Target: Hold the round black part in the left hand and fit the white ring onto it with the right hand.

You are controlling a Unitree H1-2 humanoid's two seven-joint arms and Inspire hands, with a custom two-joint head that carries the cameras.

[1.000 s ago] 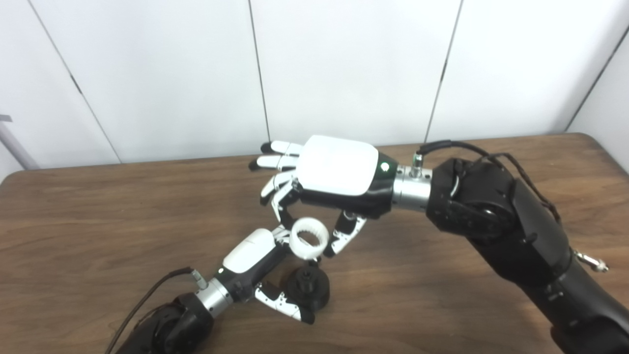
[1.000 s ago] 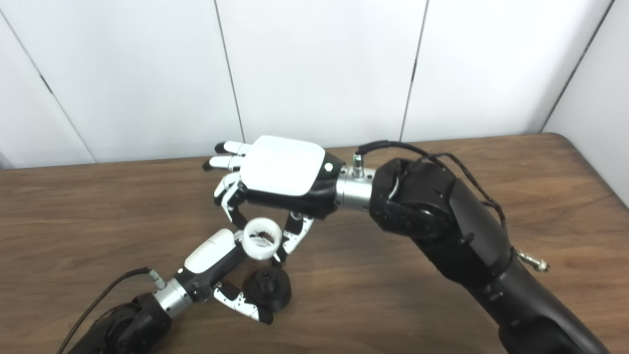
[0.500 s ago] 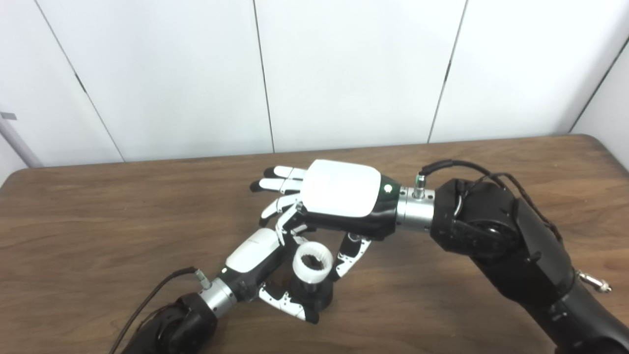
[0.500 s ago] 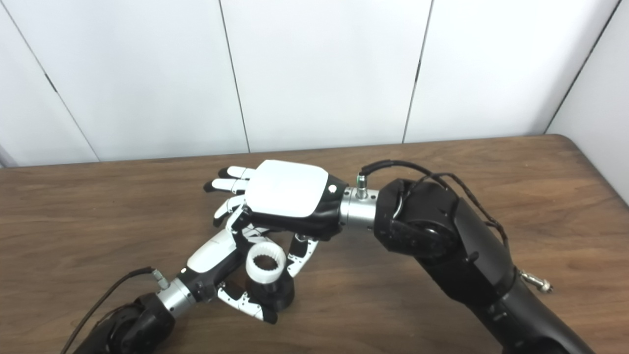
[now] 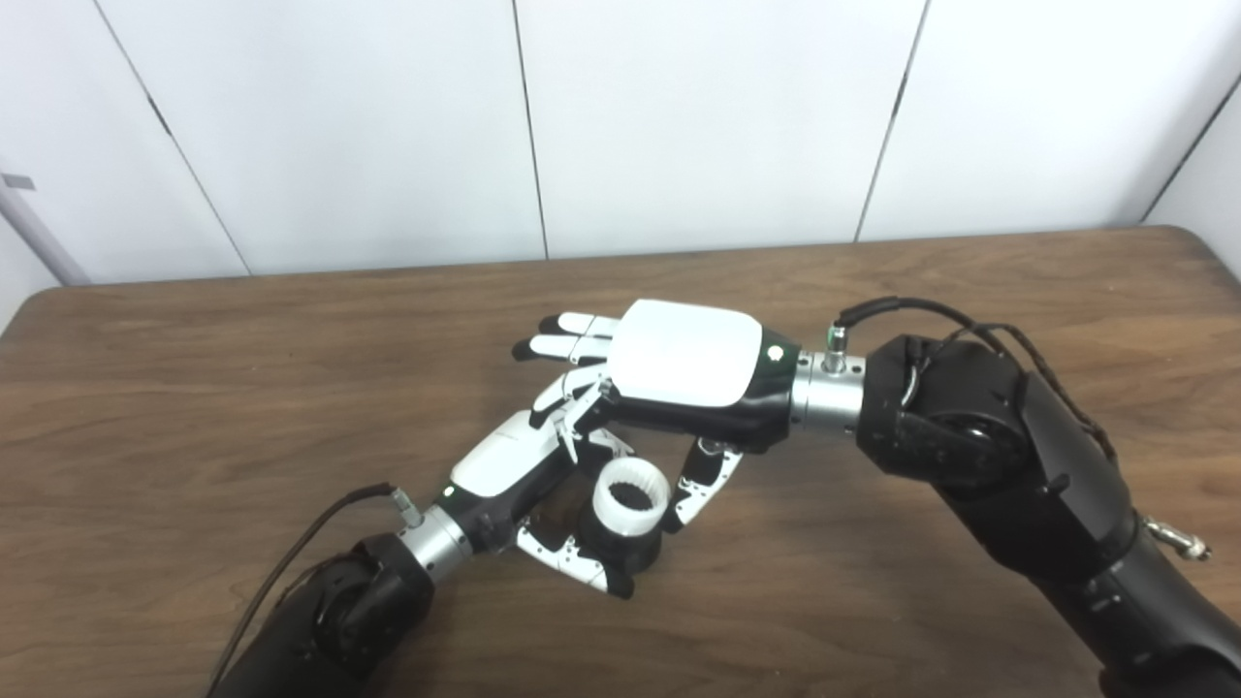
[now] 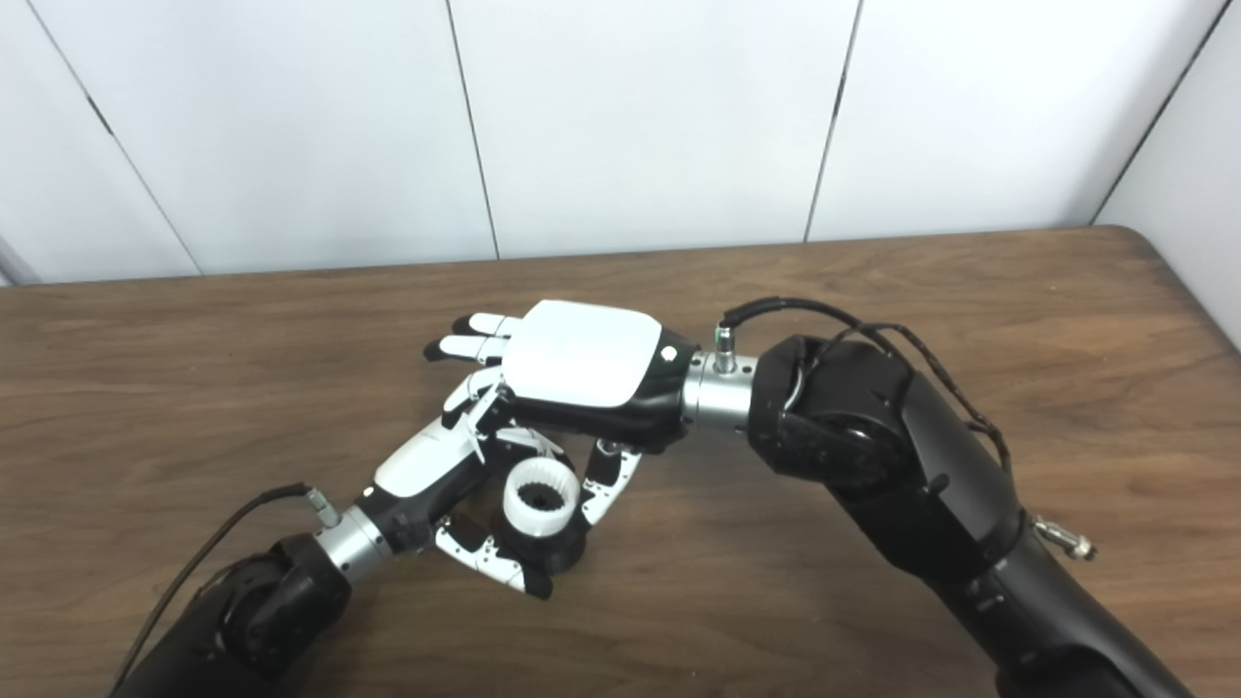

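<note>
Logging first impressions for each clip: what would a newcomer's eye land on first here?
The white ring with its toothed inner rim, sitting on top of the round black part near the middle of the wooden table. The left hand wraps the black part from the left, while the right hand reaches over, pinching the ring.

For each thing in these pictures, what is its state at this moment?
White ring: on top of the black part, held by the right hand.
Black part: on the table, held by the left hand.
Left hand: shut on the black part.
Right hand: shut on the ring.
</note>
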